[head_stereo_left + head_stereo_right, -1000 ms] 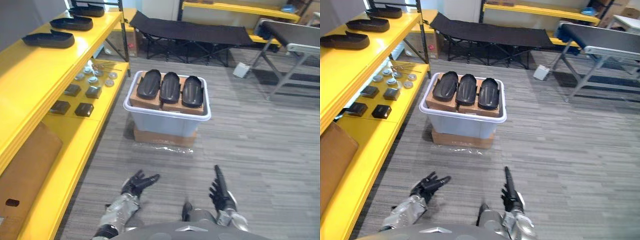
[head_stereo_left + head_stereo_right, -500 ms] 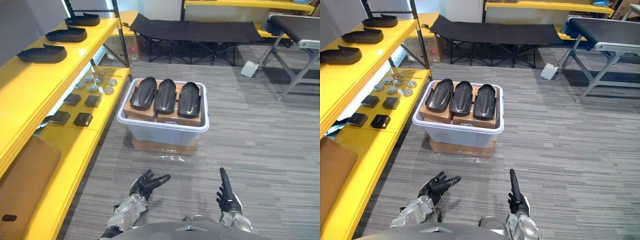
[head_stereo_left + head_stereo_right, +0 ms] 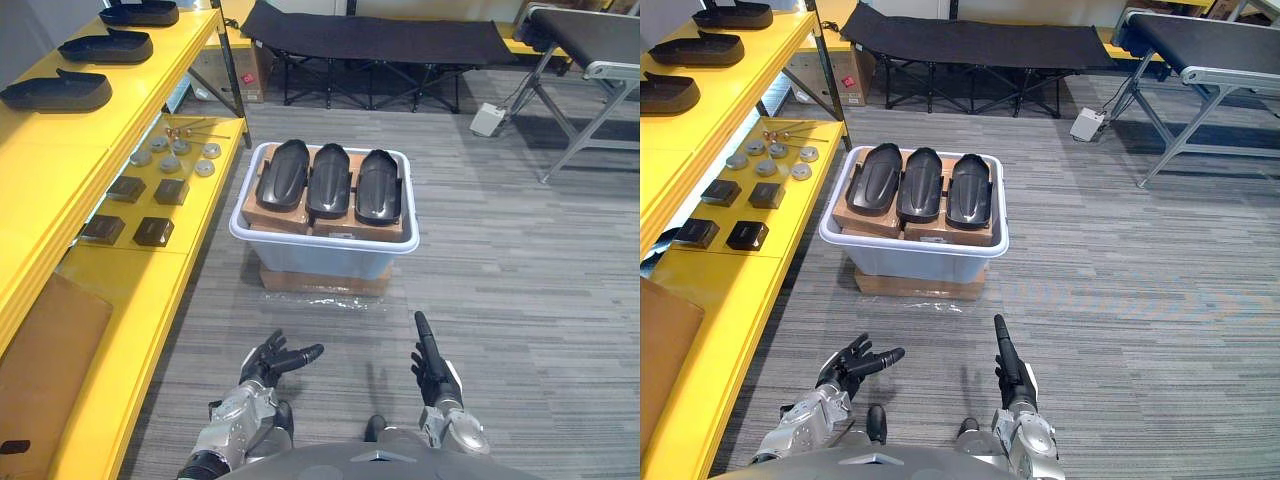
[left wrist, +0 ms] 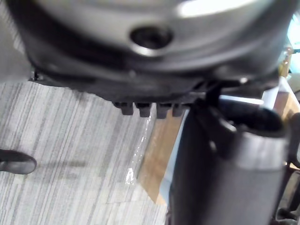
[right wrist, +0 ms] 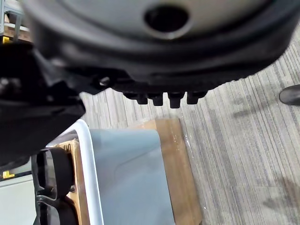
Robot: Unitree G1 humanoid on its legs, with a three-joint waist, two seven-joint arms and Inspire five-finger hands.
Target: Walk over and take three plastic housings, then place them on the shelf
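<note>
Far left: yellow shelf (image 3: 60,140) runs up the left edge of the frame. Its top level carries shelved housings (image 3: 55,92), dark and tray-shaped, in a row toward the upper left corner. The lower level has small dark blocks (image 3: 153,231) and, further up, a cluster of round metal parts (image 3: 172,163). A cardboard sheet (image 3: 40,350) sits at lower left on the same level.

Bottom, left of centre: left hand (image 3: 270,362) hangs over grey floor, fingers loosely spread and pointing forward, nothing in it.

Centre: pale plastic tote (image 3: 320,258) on a flat cardboard base (image 3: 320,282). Inside it, cardboard boxes (image 3: 270,215) fill the tote. The black plastic housings (image 3: 328,180), three side by side and touching, lie on top of the boxes at rim height. They are well apart from both hands. The right wrist view shows the tote wall, its base and the edges of two housings from close up.

Bottom, right of centre: right hand (image 3: 432,365), open, long thumb apart from the other fingers and aimed up-frame at the tote, empty.

Top centre: black folding cot (image 3: 370,40). Upper right: small white box (image 3: 488,120) on the floor, then a conveyor table (image 3: 590,30) on metal legs at the corner.
</note>
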